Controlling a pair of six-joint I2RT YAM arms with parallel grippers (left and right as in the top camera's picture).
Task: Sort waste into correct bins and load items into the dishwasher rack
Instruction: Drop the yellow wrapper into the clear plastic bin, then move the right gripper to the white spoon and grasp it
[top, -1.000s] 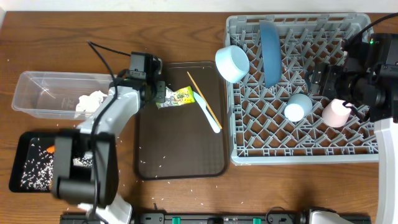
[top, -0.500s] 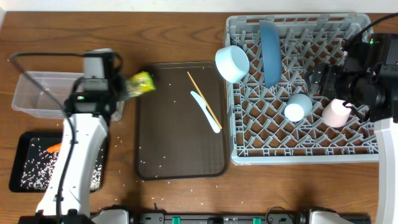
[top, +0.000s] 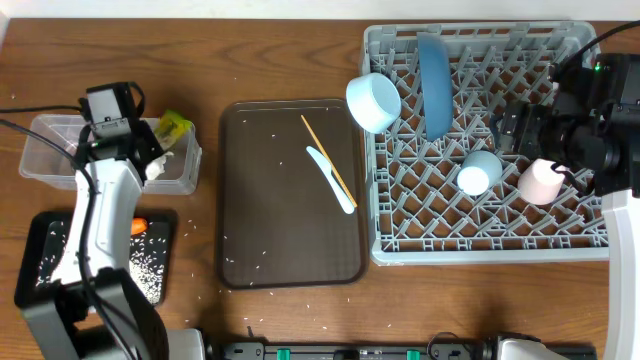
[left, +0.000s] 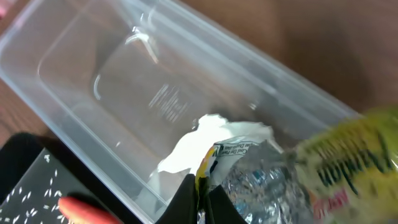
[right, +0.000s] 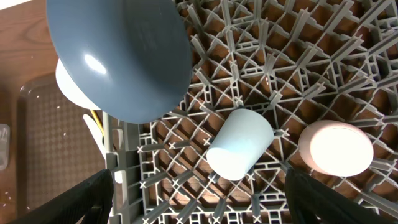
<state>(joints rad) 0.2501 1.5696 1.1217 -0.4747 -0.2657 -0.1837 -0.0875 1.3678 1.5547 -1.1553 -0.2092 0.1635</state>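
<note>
The left gripper (left: 199, 200) was clamped shut on the silver end of the wrapper (left: 292, 177), whose long axis ran rightward from the fingertips, yellow end outermost, seemingly just above the napkin (left: 205, 134) in the clear tub (left: 112, 74), while the right gripper (right: 199, 199) hung wide open, empty, over the rack (right: 249, 81).

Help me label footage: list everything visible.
rack: 1, grey, right
plate: 1, navy, rack
bowl: 1, blue, rack's edge
blue cup: 1, pale, rack
pink cup: 1, pale, rack
tray: 1, brown, centre
utensil: 1, blue, tray
chopsticks: unclear, wooden, tray
tub: 1, clear, left
napkin: 1, white, tub
wrapper: 1, yellow-silver, over tub
bin: 1, black, front-left
carrot: 1, orange, bin
rice: many, white, bin, tray
left gripper: 1, black, gripping wrapper
right gripper: 1, black, over rack
</note>
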